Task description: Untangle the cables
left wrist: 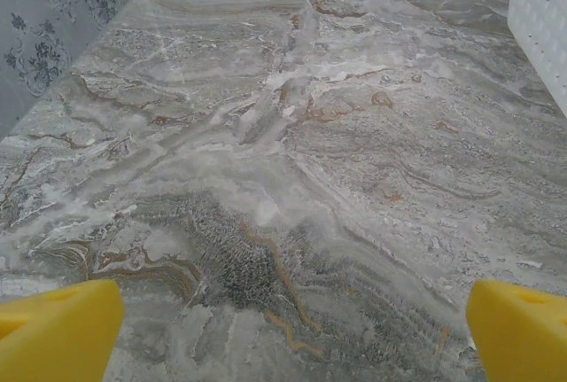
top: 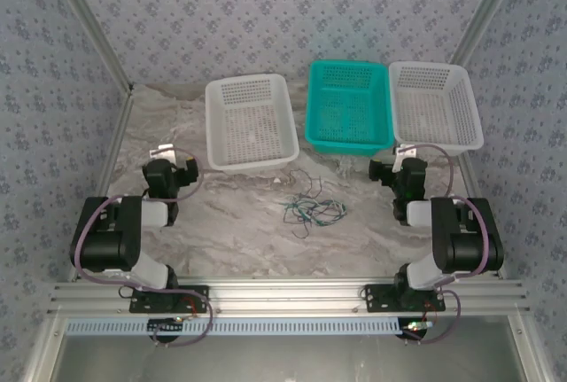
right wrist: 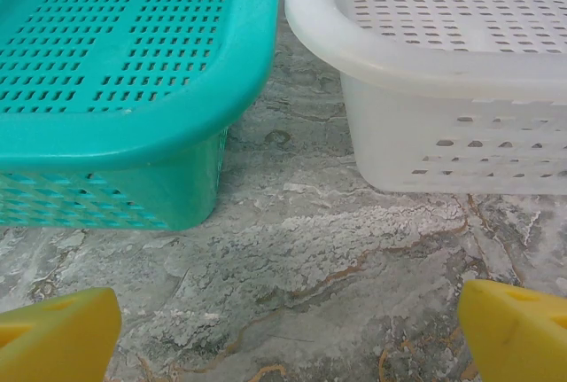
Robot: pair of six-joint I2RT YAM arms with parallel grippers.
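Marble-patterned table is where the cables are seen knotted together (green and dark strands), midway between the arms. The left gripper and right gripper are held wide apart and empty, presumably readied for a first grasp.

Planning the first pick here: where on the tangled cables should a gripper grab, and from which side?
Probably a loose strand at the edge of the cables, not the dense middle: thin loops stray out on the far side. Come straight down from above, jaws across the strand, since the wires lie flat on the table.
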